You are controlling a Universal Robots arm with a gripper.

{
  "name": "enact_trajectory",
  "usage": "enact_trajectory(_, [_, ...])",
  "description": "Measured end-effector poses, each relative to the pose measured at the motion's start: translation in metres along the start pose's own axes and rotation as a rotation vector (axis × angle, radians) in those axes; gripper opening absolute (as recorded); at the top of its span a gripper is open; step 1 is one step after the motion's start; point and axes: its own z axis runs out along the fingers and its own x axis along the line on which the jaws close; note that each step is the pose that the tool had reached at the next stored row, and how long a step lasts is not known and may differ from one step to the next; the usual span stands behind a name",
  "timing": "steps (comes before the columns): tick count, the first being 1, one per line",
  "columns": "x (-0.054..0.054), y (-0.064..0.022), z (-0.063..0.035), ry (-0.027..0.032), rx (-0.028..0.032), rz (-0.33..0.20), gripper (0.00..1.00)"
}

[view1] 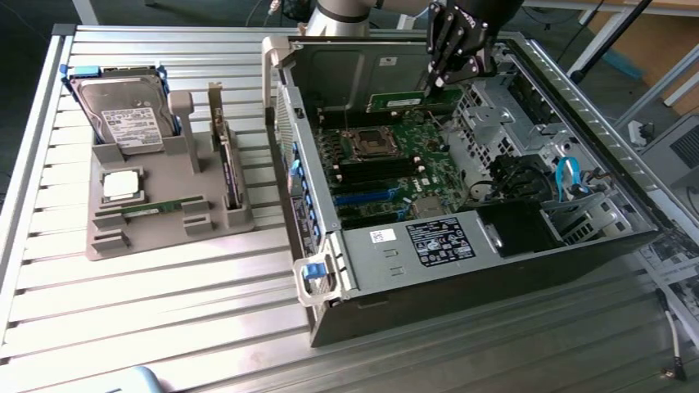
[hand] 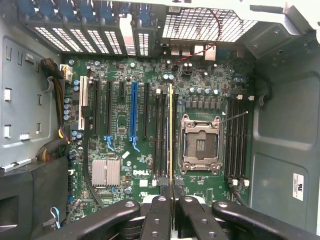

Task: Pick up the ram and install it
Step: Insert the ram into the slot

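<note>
Gripper of black metal (view1: 443,78), at the top centre of the exterior view, is clenched on the long, thin green circuit-board ram (view1: 399,101), holding it above the open grey metal computer case (view1: 372,270). The wrist view shows the ram edge-on between the fingertips (hand: 159,205), over the green motherboard (hand: 125,125).

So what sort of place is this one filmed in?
Probably a robotics lab or workshop bench for computer assembly: an open computer case sits on a slatted metal table, beside a grey holder with a hard drive, and the gripper holds the ram.
</note>
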Motion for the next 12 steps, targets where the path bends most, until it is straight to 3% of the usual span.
enact_trajectory(12, [0.0007, -0.0003, 0.0101, 0.0002, -0.0001, 0.000, 0.12])
